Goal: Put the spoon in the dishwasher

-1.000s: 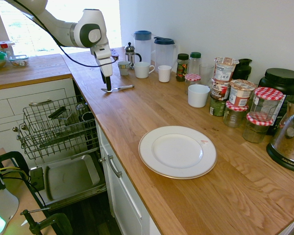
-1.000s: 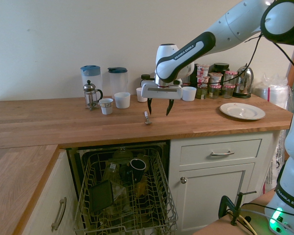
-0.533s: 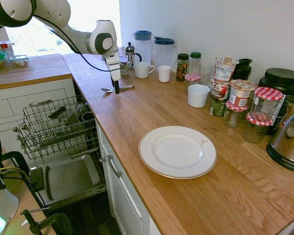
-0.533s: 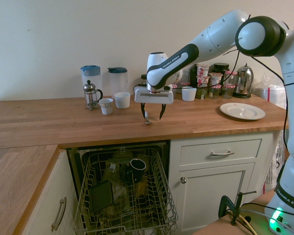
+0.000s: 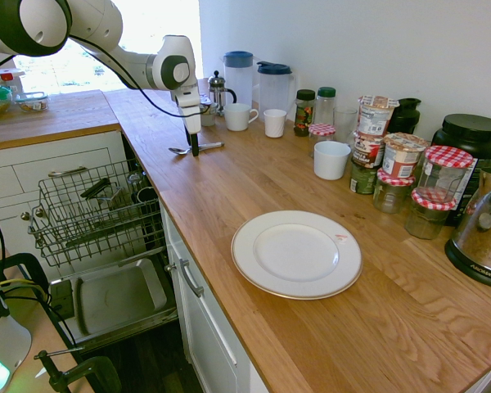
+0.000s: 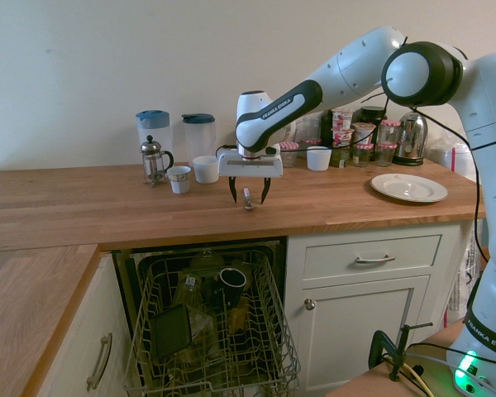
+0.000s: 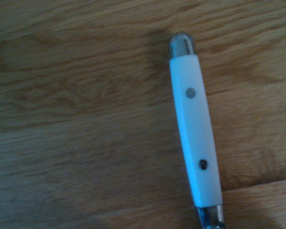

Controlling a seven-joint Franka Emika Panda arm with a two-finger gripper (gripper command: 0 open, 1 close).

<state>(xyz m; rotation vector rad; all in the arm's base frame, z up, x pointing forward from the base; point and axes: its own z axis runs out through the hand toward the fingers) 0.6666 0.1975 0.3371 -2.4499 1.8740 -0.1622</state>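
Gripper (image 6: 248,200), 2-fingered, on 1 white arm (image 6: 347,76): fingers spread wide, pointing down, low over the wooden countertop (image 6: 91,203), with nothing held between them.

Spoon (image 5: 209,146), 1, metal: lying on the countertop beneath the gripper, near the edge above the dishwasher (image 6: 211,331), untouched by any grip. In the second exterior view it shows between the 2 spread fingers. Handle (image 7: 195,131): white, with 2 round rivets and a shiny metal end cap, by the wrist view.

Dishwasher: open, wire rack (image 6: 256,356) pulled out. Rack contents include 1 black mug (image 6: 232,279) and 1 dark flat rectangular item (image 6: 171,332), tilted.

Plate (image 5: 296,254), 1, white, thin-rimmed: flat on the countertop, well apart from the spoon.

Pitchers, 2, blue-lidded, near the wall: 1 (image 5: 239,78) and its neighbour (image 5: 274,90). French press (image 6: 155,161), 1, in front of them. Patterned cup (image 6: 179,179), 1, beside a white mug (image 6: 206,169).

White cup (image 5: 331,160), 1, further along, near stacked jars with red-checked lids (image 5: 448,157). Electric kettle (image 6: 412,139), 1, metal and dark, standing upright beyond the jars.
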